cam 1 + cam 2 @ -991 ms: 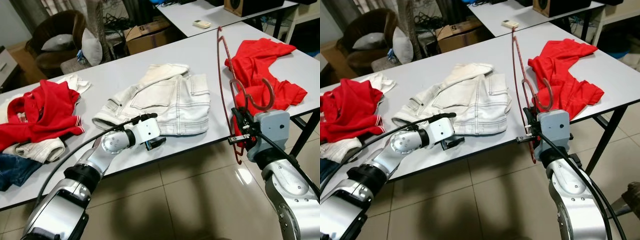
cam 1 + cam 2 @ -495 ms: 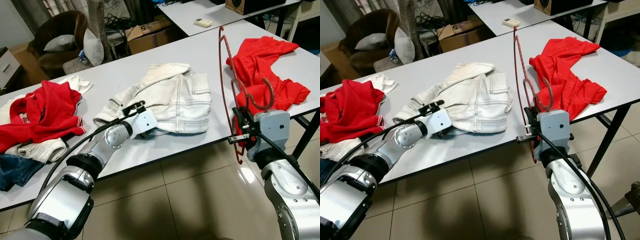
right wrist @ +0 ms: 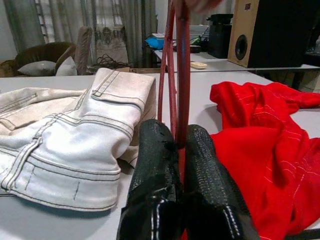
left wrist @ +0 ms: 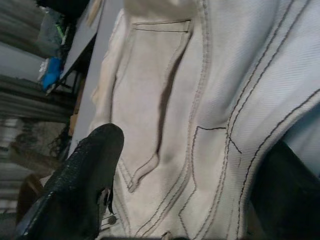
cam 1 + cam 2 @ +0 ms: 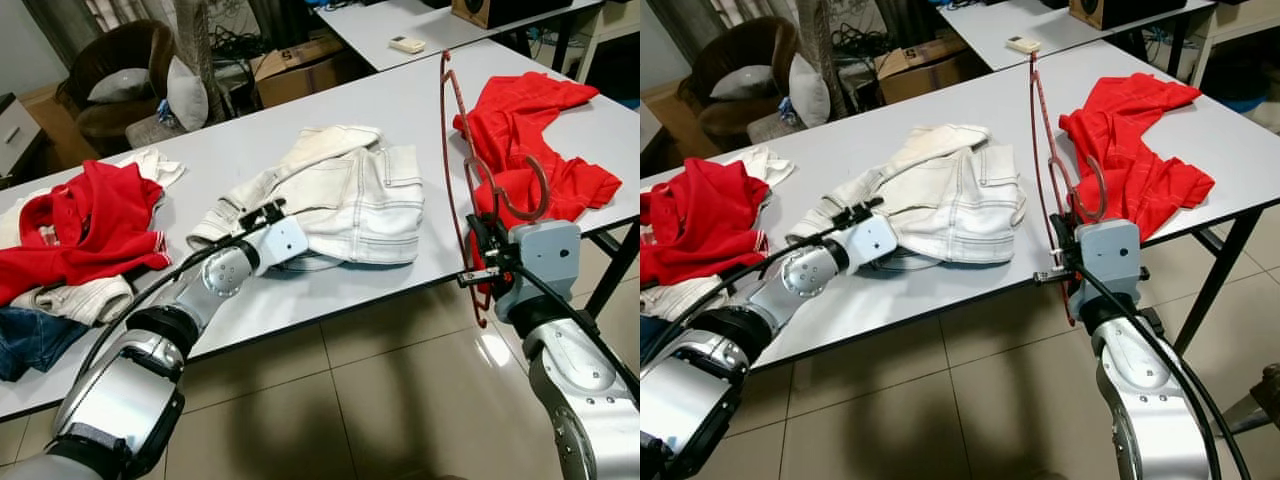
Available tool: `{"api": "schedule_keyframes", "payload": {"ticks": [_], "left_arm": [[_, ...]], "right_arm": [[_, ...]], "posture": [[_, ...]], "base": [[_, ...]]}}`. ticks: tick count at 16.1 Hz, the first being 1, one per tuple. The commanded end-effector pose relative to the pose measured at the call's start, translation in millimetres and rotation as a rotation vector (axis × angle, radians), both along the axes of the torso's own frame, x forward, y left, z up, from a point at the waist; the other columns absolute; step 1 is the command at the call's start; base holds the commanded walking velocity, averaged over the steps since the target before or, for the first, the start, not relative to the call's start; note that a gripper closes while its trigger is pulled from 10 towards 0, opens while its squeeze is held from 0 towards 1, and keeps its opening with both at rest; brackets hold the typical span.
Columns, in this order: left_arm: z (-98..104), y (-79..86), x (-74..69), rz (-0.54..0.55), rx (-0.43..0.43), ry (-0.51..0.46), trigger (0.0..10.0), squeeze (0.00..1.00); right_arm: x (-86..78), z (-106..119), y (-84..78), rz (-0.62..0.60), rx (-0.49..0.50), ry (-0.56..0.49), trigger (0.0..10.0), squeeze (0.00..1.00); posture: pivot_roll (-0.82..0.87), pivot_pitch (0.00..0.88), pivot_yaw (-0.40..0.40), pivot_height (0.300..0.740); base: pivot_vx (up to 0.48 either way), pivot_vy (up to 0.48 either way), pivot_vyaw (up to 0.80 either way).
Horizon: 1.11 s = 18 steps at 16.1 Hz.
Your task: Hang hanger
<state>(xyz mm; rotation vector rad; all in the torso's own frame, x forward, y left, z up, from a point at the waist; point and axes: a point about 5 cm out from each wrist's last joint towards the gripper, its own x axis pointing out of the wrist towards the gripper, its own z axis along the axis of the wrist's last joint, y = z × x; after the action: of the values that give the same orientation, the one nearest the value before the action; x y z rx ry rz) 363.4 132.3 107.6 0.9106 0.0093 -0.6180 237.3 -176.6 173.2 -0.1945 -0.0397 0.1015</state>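
Here a long white table carries several garments: a pair of white shorts in the middle, a red shirt toward the robot's right end, and at the left end another red garment heaped with pale cloth and something blue at the near edge. Beyond the table stand a brown armchair with a grey cushion, a cardboard box and a second white table bearing a small remote. The right gripper sits at the near table edge just in front of the red shirt, its two black fingers pressed together on the shoulder of a red wire hanger, which stands nearly upright with its hook curling over the shirt. The left gripper rests against the near hem of the shorts; in the left wrist view one finger lies beside the stitched fabric and the other at the far side, so the fingers seem spread apart with cloth between them, though whether they touch it is hard to tell.
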Motion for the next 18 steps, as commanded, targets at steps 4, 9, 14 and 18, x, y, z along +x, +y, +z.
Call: {"api": "schedule_keyframes", "payload": {"ticks": [4,9,14,18], "left_arm": [[-0.5,4.0,1.1,0.006,-0.007,0.036,0.0,0.0],[-5.9,1.8,0.4,0.048,-0.106,0.116,0.0,0.0],[-11.2,3.0,-1.3,0.109,-0.187,0.14,0.0,0.0],[-19.1,-8.9,-7.1,0.107,-0.256,0.164,0.0,0.0]], "right_arm": [[1.7,5.3,7.4,0.03,0.018,-0.033,10.0,0.0],[2.8,2.0,11.4,0.071,0.004,0.006,10.0,0.0],[3.9,2.7,9.2,0.099,-0.034,0.015,10.0,0.0],[9.8,8.2,5.2,0.16,-0.08,0.032,10.0,0.0]], "posture": [[-0.2,0.0,0.252,0.74],[-0.2,0.0,0.234,0.74],[-0.22,0.0,0.193,0.74],[-0.23,0.0,0.098,0.74]], "base": [[0.0,0.0,0.0],[0.0,0.0,0.0],[0.0,0.0,0.0],[0.0,0.0,0.0]]}}
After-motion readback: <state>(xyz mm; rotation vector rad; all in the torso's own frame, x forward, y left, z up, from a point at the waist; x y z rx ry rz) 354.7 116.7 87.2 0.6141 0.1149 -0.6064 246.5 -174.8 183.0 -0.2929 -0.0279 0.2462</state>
